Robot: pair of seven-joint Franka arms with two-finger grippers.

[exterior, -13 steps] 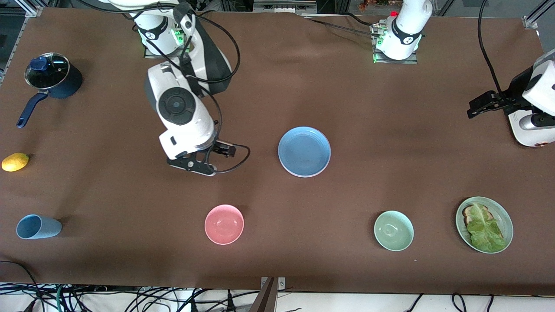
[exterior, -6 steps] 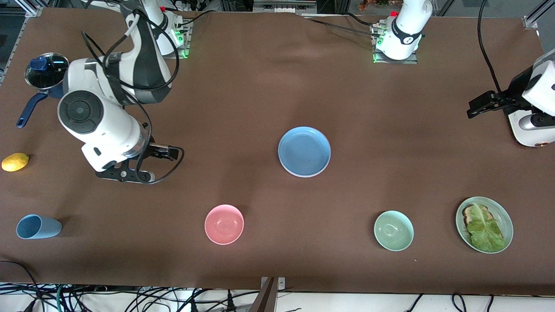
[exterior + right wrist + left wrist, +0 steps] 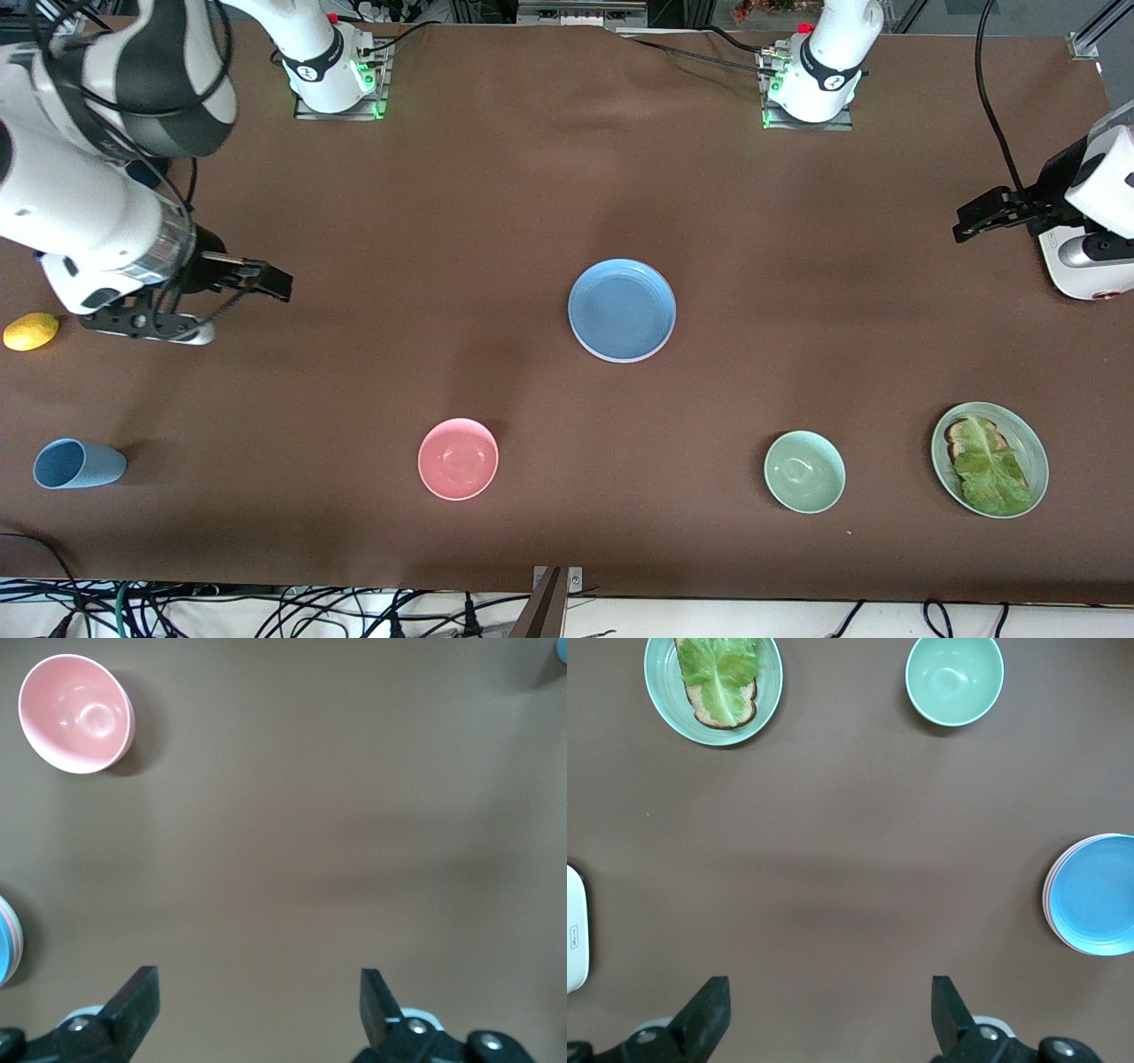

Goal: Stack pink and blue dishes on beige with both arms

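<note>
Both pincers hang released: the right pincer over bare worktop at its own end, the left pincer likewise. Between them, toward the middle, sits the blue plate topping pink and beige rims; stacking looks complete.

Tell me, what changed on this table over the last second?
Only the right arm moved: the right gripper, open and empty throughout, swung away from near the blue plate toward its own end of the table, and is now beside the lemon. It took hold of nothing. The left gripper waited, open. The blue plate, pink bowl, green bowl and cup stayed put.
</note>
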